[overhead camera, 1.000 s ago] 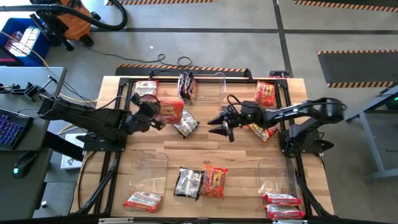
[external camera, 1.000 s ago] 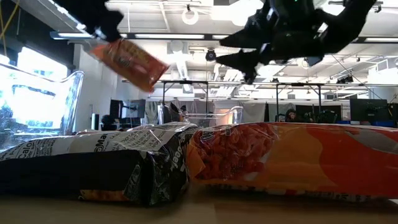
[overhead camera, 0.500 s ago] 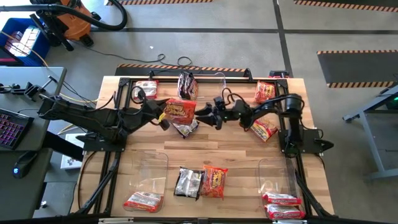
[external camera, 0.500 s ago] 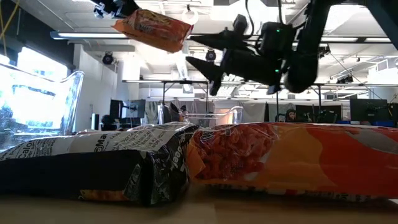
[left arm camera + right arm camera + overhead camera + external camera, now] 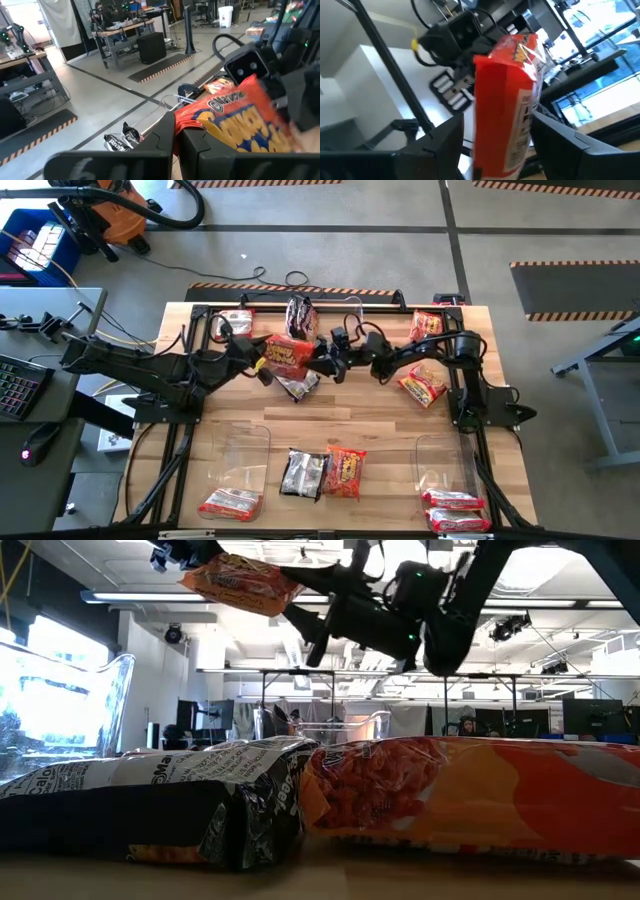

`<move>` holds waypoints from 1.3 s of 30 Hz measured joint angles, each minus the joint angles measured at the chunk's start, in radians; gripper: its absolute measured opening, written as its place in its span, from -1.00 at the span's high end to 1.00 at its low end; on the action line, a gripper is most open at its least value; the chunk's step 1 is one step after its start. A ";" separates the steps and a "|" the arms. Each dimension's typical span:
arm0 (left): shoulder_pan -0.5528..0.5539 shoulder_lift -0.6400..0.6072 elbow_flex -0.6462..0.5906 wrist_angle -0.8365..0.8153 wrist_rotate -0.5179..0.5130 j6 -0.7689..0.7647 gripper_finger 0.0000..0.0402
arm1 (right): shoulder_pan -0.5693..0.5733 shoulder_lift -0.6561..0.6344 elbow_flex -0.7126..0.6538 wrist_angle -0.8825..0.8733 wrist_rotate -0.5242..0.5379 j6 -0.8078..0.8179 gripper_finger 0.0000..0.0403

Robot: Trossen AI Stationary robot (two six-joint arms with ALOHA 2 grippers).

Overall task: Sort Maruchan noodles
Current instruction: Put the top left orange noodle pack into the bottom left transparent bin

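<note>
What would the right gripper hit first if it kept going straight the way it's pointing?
The orange noodle packet that the left gripper holds up over the table. The right gripper points at it with open jaws either side of its end; whether they already touch it is unclear.

Wooden tabletop point(image 5: 380, 425) as landmark: two clear plastic bins stand on its near half, one toward the left point(image 5: 243, 452), one toward the right point(image 5: 440, 455). An orange vacuum point(image 5: 112, 208) and black hose point(image 5: 165, 218) lie on the floor beyond its far-left corner.
</note>
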 joint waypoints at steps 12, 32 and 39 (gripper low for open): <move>0.010 0.000 0.000 0.042 -0.028 -0.033 1.00 | 0.023 0.000 0.063 -0.143 0.065 -0.131 0.02; 0.022 -0.263 0.000 -0.266 0.287 -0.284 0.78 | -0.030 -0.040 0.060 -0.210 -0.139 -0.236 0.44; 0.061 -0.321 0.058 -0.483 0.416 -0.360 0.60 | -0.034 -0.178 0.075 -0.780 -0.162 -0.616 0.44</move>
